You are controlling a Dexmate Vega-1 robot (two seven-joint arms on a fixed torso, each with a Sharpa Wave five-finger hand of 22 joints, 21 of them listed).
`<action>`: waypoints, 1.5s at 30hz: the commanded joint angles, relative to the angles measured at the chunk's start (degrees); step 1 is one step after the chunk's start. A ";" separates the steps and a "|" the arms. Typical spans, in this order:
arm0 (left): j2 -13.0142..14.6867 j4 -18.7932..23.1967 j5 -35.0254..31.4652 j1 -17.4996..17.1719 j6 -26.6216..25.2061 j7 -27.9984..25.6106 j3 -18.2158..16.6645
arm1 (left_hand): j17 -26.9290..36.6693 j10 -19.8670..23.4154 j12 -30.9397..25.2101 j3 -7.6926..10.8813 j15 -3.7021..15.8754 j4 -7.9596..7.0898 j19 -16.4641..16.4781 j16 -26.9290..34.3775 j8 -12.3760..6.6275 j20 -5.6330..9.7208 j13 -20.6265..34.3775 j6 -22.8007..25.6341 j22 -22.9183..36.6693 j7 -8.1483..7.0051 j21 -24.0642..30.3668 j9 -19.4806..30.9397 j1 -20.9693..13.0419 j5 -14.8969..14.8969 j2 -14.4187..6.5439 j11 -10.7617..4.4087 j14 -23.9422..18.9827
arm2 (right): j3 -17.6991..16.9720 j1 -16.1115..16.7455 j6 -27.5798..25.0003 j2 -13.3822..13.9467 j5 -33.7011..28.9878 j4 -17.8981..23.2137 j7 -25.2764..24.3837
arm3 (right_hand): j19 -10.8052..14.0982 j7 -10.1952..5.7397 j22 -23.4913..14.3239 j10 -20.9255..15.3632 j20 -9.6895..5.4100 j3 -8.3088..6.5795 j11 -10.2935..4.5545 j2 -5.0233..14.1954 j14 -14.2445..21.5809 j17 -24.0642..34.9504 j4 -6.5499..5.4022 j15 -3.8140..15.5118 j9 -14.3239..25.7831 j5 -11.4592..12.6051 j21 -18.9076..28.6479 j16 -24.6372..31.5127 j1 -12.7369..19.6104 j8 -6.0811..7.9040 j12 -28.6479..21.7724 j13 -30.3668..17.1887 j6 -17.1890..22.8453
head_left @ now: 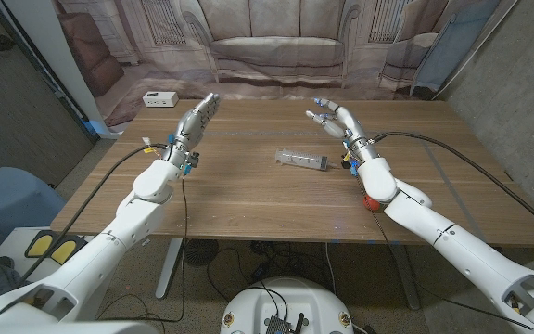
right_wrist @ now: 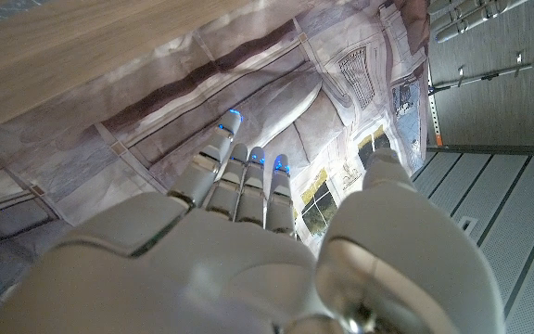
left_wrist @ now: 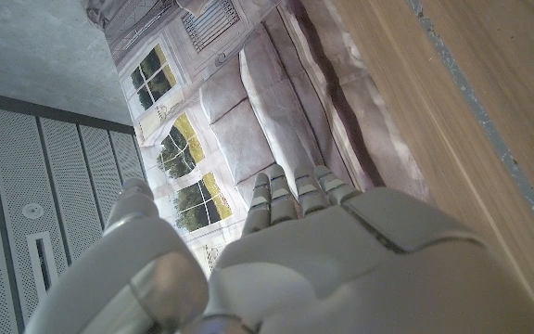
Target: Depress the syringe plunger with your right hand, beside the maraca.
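Syringe lies untouched at the middle of the tabletop.
Right hand, fingers spread and empty, hovers up and right of it; left hand, also spread and empty, is raised at upper left.

Lighting: even, soft, moderately bright overhead light; desk evenly lit, with faint shadows under the arms. Glare: none. Head view: sharp, with straight edges bowed toward the corners. Wrist views: each hand close and slightly soft; backdrop reasonably clear.
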State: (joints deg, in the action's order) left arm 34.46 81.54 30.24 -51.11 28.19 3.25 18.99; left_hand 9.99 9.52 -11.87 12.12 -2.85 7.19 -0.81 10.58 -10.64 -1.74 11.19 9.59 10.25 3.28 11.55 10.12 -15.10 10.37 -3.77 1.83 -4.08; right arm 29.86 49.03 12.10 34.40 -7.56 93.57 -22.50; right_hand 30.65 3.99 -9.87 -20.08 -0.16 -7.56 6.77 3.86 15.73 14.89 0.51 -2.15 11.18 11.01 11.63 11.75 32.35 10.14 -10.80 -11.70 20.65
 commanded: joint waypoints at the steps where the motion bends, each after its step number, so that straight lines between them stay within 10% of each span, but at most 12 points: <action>1: -0.55 -2.36 1.19 1.35 0.54 1.96 0.13 | 0.22 0.34 -0.19 0.18 0.10 -0.01 0.16 0.15 0.12 0.24 -0.06 -0.04 0.10 0.16 0.07 0.08 -0.36 -0.06 0.13 -0.26 -0.35 | -3.99 3.30 2.71 0.03 9.29 2.60 2.94 | -1.25 0.16 -0.15 1.15 0.14 0.36 -0.06 -0.17 -1.29 0.02 -0.41 -0.40 -0.10 -0.20 -0.47 -0.56 -0.98 0.32 0.23 0.06 -0.23; 33: 0.05 -0.18 2.73 0.06 -2.67 0.77 -0.30 | 0.22 0.41 -0.19 0.18 -0.18 -0.01 0.06 0.14 -0.02 0.07 -0.08 0.13 0.07 0.35 -0.07 0.06 -0.39 -0.06 0.13 0.65 -0.44 | -9.78 4.67 11.41 -2.83 43.38 -6.15 25.25 | -12.12 -1.58 -0.15 8.07 -0.05 4.77 -1.01 -4.37 -8.99 -0.85 -1.67 -0.15 -0.45 0.39 -1.83 -0.85 -8.69 0.18 0.01 0.70 -8.79; 38: 0.38 0.93 2.46 -0.99 -3.34 -0.34 -0.44 | 0.22 0.43 -0.20 0.18 -0.20 -0.02 0.04 0.13 -0.01 -0.03 -0.08 0.12 0.07 0.34 -0.08 0.06 -0.38 -0.06 0.13 0.46 -0.41 | -10.35 4.32 10.60 -3.71 48.09 -8.50 28.59 | -21.04 -1.36 -0.14 7.33 -2.64 5.12 -0.16 -4.31 -10.46 -1.57 -1.36 0.01 -0.48 0.81 -2.14 -0.75 -9.39 1.01 -0.40 0.83 -7.12; 45: 0.15 0.80 2.36 -1.04 -3.90 -0.94 -0.36 | 0.22 0.42 -0.19 0.18 -0.13 -0.02 0.00 0.14 -0.02 -0.04 -0.08 0.14 0.06 0.35 -0.11 0.06 -0.38 -0.06 0.13 0.28 -0.45 | -10.60 3.47 11.34 -4.61 50.80 -12.08 32.66 | -20.41 -1.00 -0.10 8.13 -3.44 4.95 -0.11 -4.01 -11.34 -1.84 -1.05 0.30 -0.48 0.92 -1.27 -0.91 -9.08 0.98 -0.16 0.83 -7.12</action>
State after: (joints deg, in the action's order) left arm 34.48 81.29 32.96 -51.09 25.32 3.84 18.79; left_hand 9.99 9.73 -11.87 12.12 -2.85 7.19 -0.82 10.57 -10.64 -1.74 10.94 9.60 10.13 3.27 11.55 10.12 -15.10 10.37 -3.77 2.04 -4.08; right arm 20.06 53.38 23.10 30.99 36.71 86.00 3.65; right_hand 9.51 2.75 -9.88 -12.27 -2.15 -2.71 6.46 -0.28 4.46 13.03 -0.89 -1.93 10.65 11.70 9.76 10.96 23.53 10.82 -10.82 -10.92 13.10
